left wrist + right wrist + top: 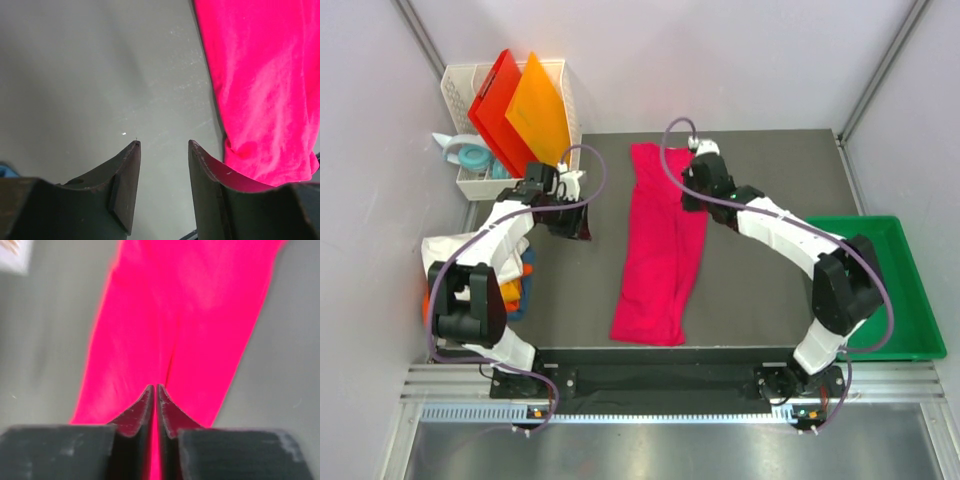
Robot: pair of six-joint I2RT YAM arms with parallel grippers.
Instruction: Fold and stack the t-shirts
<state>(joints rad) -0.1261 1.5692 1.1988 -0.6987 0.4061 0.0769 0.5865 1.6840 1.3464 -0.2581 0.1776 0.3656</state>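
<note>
A crimson-pink t-shirt (pixel 660 250) lies on the dark mat as a long narrow strip, running from the far middle toward the near edge. My right gripper (pixel 693 197) hovers over its far right part; in the right wrist view the gripper (pixel 156 387) has its jaws parted by only a thin slit, with nothing between them and the shirt (pixel 185 315) below. My left gripper (pixel 570 218) stands open over bare mat to the left of the shirt (pixel 260 90), its fingers (pixel 127 175) empty. At the left edge, a white t-shirt (pixel 445 248), an orange one (pixel 510 292) and a blue one (pixel 528 265) lie piled under the left arm.
A white basket (pixel 455 85) at the back left holds a red board (pixel 495 105) and an orange board (pixel 540 110), with tape rolls (pixel 475 158) in front. A green tray (pixel 895 290) sits off the mat's right side. Walls close in on both sides.
</note>
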